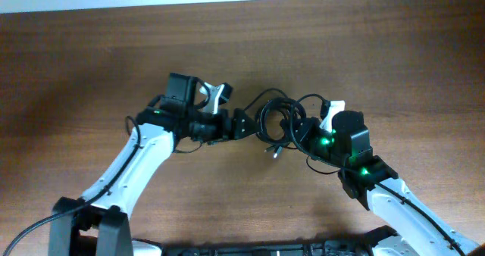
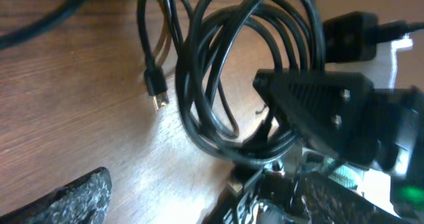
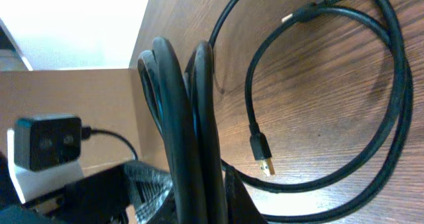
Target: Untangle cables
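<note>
The cables point(image 1: 276, 118) are a tangled bundle of thin black loops at the table's middle, with a plug end point(image 1: 274, 151) hanging toward the front. My right gripper point(image 1: 301, 135) grips the bundle's right side. In the right wrist view its fingers point(image 3: 211, 196) are shut on several upright cable strands point(image 3: 189, 118), and a gold-tipped plug point(image 3: 262, 156) hangs in the air beside them. My left gripper point(image 1: 244, 124) sits just left of the bundle. In the left wrist view its fingers point(image 2: 199, 207) are spread wide and empty, with the coil point(image 2: 225, 71) and a plug point(image 2: 158, 98) just ahead.
The brown wooden table point(image 1: 91, 59) runs to a far edge at the top. Both arms' bodies and their fixed wires lie toward the front. The right gripper's black body point(image 2: 331, 111) fills the right side of the left wrist view.
</note>
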`<state>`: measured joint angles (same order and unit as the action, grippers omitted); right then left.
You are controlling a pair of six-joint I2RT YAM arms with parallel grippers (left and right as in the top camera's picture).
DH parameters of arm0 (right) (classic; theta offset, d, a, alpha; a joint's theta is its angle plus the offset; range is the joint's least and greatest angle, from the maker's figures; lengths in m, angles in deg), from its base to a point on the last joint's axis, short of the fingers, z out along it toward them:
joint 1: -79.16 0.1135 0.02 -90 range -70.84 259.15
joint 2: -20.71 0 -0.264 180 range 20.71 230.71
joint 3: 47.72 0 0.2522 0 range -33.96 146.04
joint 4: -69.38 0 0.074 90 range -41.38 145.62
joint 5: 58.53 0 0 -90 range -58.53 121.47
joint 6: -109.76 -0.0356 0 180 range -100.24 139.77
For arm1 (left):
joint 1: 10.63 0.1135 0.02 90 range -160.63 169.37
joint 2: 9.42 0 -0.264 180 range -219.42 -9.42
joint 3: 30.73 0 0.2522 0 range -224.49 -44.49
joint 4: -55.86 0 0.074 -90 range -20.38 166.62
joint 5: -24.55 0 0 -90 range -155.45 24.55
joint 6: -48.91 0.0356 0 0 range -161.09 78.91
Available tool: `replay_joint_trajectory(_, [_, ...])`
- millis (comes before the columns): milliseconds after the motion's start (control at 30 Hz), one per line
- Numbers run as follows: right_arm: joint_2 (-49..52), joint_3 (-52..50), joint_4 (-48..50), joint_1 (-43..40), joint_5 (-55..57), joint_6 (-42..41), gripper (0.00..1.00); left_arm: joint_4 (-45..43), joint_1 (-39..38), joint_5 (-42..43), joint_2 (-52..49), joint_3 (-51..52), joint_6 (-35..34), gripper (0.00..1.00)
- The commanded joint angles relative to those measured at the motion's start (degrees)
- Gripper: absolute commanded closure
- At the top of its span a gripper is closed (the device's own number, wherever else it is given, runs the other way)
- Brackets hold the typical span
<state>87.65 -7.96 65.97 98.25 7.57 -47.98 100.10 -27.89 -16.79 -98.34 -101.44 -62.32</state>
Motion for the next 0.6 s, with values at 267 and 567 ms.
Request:
replay_joint_trajectory(267, [-0.22, 0.44, 0.66, -0.42, -8.31, -0.04, 0.96, -4.26, -10.51, -21.51, 0.98, -0.42, -12.63, 0.35])
replay_joint_trajectory(567, [-0.24, 0.44, 3.04, -0.42, -10.49, 0.0, 0.96, -10.95, -11.47, -21.4, -4.63, -0.42, -12.59, 0.94])
